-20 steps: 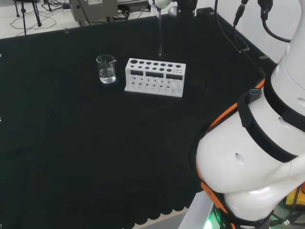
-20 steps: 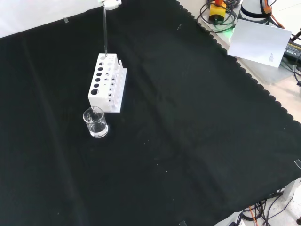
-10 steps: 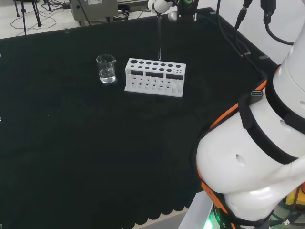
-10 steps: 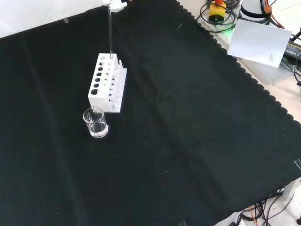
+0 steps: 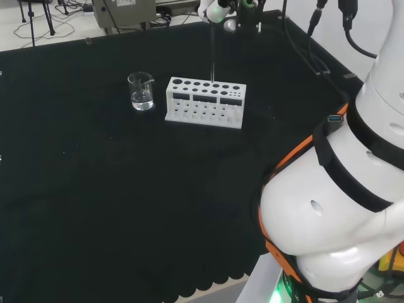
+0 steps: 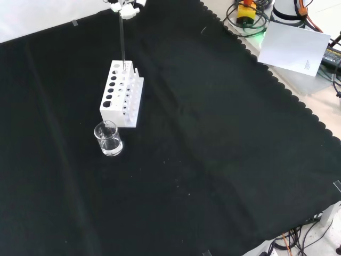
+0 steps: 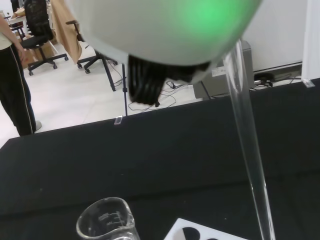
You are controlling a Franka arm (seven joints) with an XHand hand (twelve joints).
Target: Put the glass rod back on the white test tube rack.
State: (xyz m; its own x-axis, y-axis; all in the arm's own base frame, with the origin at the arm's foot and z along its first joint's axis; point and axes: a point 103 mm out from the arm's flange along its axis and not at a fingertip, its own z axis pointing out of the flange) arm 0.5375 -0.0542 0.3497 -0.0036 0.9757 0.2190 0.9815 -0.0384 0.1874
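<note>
The white test tube rack (image 5: 205, 101) stands on the black cloth, with rows of round holes in its top. The thin clear glass rod (image 5: 212, 53) hangs upright from the hand (image 5: 218, 9) at the head view's top edge. The hand is shut on the rod's upper end. In the front view the hand (image 6: 126, 5) is at the top edge and the glass rod (image 6: 123, 40) reaches down to the far end of the rack (image 6: 120, 96). Its tip is level with the rack's top; I cannot tell whether it is inside a hole. In the wrist view the glass rod (image 7: 248, 145) slants past the rack's corner (image 7: 200, 234).
A small clear beaker (image 5: 141, 91) with a little liquid stands just left of the rack in the head view; in the front view this beaker (image 6: 108, 138) is nearer than the rack. The arm's big white links (image 5: 341, 208) stand at the head view's right.
The hand has come down with the rod. The rod's tip has sunk from a little above the rack to the level of its top at the far end.
</note>
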